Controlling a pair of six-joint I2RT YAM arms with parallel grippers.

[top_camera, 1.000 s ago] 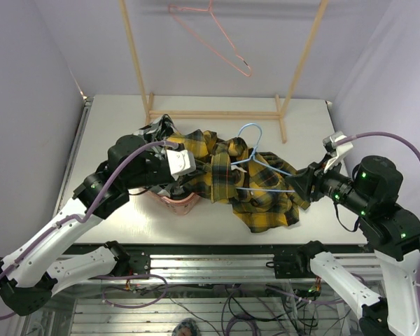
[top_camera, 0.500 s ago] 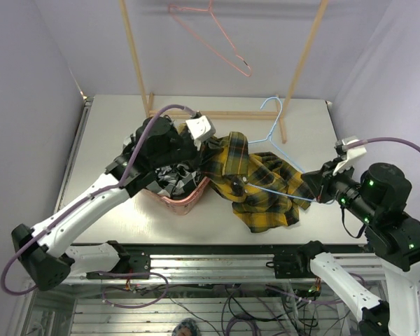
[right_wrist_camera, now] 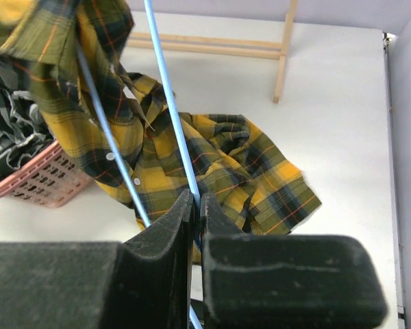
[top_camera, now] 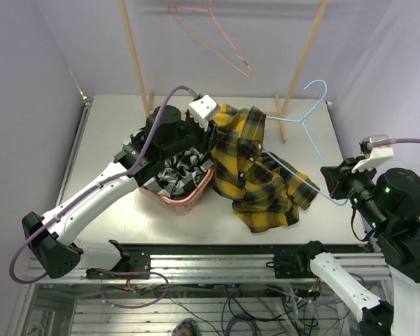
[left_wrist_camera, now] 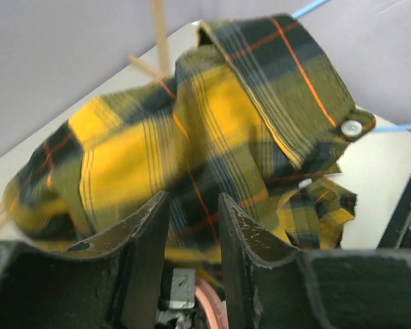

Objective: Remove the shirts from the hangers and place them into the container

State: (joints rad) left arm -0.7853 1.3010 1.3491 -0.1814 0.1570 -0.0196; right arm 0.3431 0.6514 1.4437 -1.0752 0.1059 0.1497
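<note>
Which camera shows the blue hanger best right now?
Top external: the blue hanger shows hook and both arms, one end in the yellow shirt. Right wrist shows only two wires, one pinched in the right gripper; left wrist, blue slivers.

The yellow plaid shirt point(left_wrist_camera: 157, 144) looks blurred at the left wrist. The blue hanger point(right_wrist_camera: 170, 103) runs off-frame at twelve o'clock.

Yellow plaid shirt point(top_camera: 255, 175) partly on blue hanger point(right_wrist_camera: 175, 123)

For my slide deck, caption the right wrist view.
Right gripper shut on the blue hanger; yellow plaid shirt spread behind, pink basket at left.
</note>
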